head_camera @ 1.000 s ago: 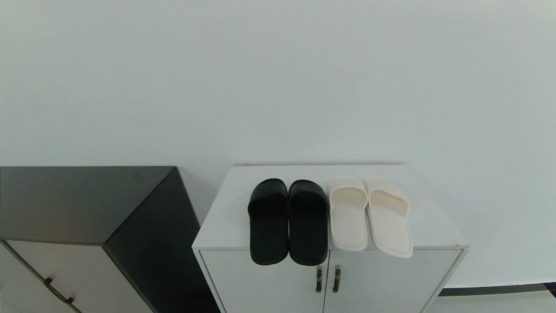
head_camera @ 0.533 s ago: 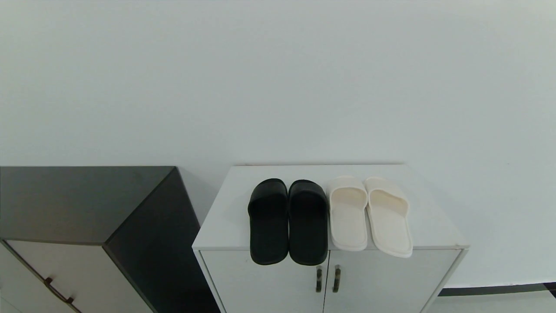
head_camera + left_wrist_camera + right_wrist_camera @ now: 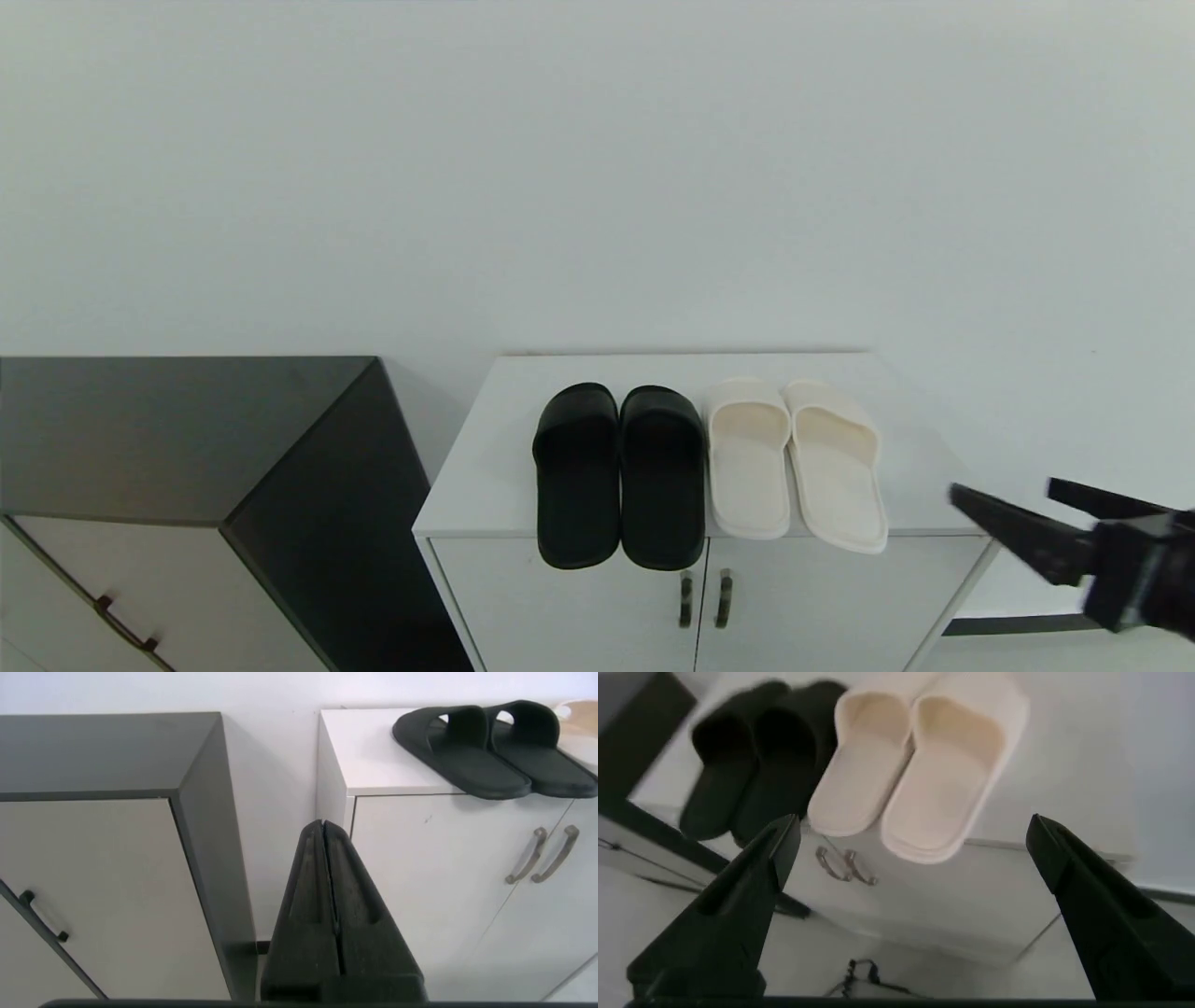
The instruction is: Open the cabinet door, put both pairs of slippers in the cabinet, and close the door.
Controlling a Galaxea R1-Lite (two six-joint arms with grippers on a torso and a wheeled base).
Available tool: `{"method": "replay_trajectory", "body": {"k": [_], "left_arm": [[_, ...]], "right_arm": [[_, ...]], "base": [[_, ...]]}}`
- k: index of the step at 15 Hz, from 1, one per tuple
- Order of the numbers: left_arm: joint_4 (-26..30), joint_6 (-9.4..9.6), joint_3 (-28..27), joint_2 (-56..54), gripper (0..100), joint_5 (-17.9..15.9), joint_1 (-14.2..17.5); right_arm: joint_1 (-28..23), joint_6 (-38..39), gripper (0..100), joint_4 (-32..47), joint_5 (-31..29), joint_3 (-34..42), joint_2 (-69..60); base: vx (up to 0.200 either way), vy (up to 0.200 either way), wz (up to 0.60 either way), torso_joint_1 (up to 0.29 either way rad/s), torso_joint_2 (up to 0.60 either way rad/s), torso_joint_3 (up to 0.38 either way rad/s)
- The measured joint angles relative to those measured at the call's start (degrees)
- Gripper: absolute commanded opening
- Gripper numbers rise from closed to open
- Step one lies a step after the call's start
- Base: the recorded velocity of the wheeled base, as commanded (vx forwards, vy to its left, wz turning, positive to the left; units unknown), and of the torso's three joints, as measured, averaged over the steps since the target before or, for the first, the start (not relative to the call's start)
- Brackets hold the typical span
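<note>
My right gripper [image 3: 1001, 487] is spread wide, with nothing between its two fingers [image 3: 738, 905]. It hangs in the air just off the right front corner of the white cabinet [image 3: 485, 467], about at the height of the cabinet's top, and it touches nothing. In the right wrist view the cream slippers [image 3: 794, 462] lie farther off, in the gap between the fingers.

My left gripper [image 3: 323, 831] is narrow: the two fingers are pressed flat one against the other and hold nothing. It stays in front of the cabinet, toward the cabinet's left side, and points at the gap between the cabinet and the dark cabinet [image 3: 187, 429] that stands to its left.

Both pairs are on the top of the white cabinet, toes toward the wall. The black slippers [image 3: 616, 476] are near the middle of the top. The cream slippers are just beside them, toward the cabinet's right edge. The heels of both pairs hang a little over the cabinet's front edge.

Below the heels, the two doors of the cabinet are shut. Their two handles [image 3: 703, 597] stand upright, close together, at the middle of the cabinet's front.
</note>
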Motion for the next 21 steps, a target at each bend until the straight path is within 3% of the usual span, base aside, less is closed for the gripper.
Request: {"method": "replay_trajectory", "body": {"k": [3, 7, 21], "left_arm": [[0.00, 0.00, 0.00, 0.00, 0, 0.02, -0.07], [0.07, 0.02, -0.02, 0.00, 0, -0.02, 0.04], [0.07, -0.05, -0.02, 0.00, 0, -0.07, 0.01]], "right_arm": [[4.88, 3.47, 100, -2.08, -6.99, -9.76, 13.99], [5.95, 5.07, 100, -2.47, -13.12, -17.73, 26.79], [-3.83, 2.73, 100, -9.91, -15.52, -31.45, 50.31]], "base": [[0.000, 0.000, 0.00, 0.000, 0.00, 0.000], [0.000, 0.000, 0.00, 0.000, 0.00, 0.000], [0.000, 0.000, 0.00, 0.000, 0.00, 0.000]]}}
